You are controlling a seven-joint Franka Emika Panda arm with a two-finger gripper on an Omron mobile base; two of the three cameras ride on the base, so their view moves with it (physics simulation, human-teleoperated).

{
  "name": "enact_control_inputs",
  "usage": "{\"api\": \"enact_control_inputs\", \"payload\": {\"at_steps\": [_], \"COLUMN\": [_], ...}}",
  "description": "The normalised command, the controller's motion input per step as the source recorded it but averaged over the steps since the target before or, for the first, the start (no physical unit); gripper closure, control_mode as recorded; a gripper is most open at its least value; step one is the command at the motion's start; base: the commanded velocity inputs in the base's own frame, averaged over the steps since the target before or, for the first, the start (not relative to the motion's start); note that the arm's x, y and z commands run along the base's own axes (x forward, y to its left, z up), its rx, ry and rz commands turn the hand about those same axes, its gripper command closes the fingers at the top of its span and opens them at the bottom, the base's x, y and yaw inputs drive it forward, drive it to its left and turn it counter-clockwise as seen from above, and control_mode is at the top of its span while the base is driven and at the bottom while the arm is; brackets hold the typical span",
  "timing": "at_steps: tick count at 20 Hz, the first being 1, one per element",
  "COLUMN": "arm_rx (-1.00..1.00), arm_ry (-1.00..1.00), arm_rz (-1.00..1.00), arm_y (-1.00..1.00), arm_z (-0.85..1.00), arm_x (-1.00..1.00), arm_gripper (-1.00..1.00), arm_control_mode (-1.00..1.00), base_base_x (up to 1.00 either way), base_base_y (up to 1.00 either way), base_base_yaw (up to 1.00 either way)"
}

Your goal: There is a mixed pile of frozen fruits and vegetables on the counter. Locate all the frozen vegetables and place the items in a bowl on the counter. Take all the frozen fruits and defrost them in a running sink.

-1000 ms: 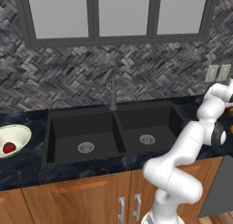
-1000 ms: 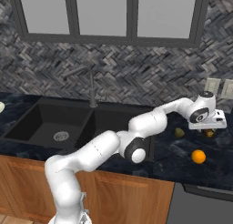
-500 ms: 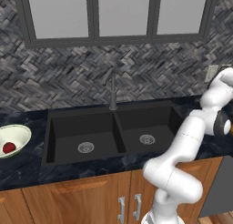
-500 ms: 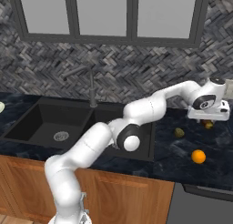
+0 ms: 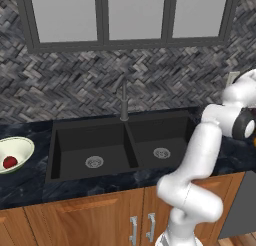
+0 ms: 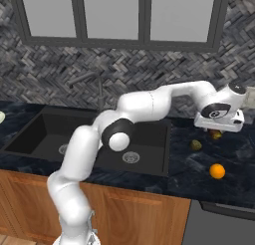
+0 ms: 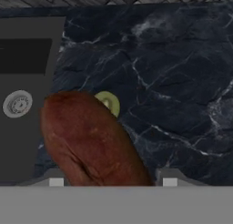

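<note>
My gripper [image 6: 219,128] hangs above the right counter, shut on the dark reddish-brown oblong vegetable [image 6: 215,134]. In the hand view that vegetable [image 7: 91,141] bulks between the fingertips [image 7: 56,179]. Beneath it on the counter [image 7: 173,82] lies the yellowish-olive lump [image 7: 109,103], also seen as the lump [image 6: 196,145] just left of the gripper. The orange ball [image 6: 217,171] rests nearer the counter's front edge. Far left stands the pale bowl [image 5: 22,146] with the red round item [image 5: 9,162] inside it. The black double sink [image 5: 120,145] lies between bowl and gripper.
The tall dark faucet [image 5: 124,102] rises behind the sink's divider. Each basin has a round drain [image 5: 94,162]; the right basin's drain [image 7: 17,104] is near the held item. A herringbone tile wall [image 6: 124,69] backs the counter, and an outlet plate [image 5: 233,78] sits on it.
The gripper has risen off the counter with the brown oblong vegetable in it and drifted slightly left. The lump and orange ball stay put.
</note>
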Motion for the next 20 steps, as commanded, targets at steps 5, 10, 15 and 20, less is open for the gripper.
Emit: {"api": "enact_control_inputs", "payload": {"at_steps": [5,10,15,20], "arm_rx": [0.0,0.0,0.0,0.0], "arm_ry": [-0.18,-0.09,0.05,0.06], "arm_rz": [0.0,0.0,0.0,0.0], "arm_y": [0.78,0.59,0.34,0.45], "arm_z": [0.14,0.36,0.47,0.37], "arm_x": [-0.51,-0.44,-0.39,-0.34], "arm_gripper": [1.0,1.0,1.0,1.0], "arm_control_mode": [-1.0,-1.0,-1.0,-1.0], "base_base_x": [0.0,0.0,0.0,0.0], "base_base_y": [0.0,0.0,0.0,0.0], "base_base_yaw": [0.0,0.0,0.0,0.0]}}
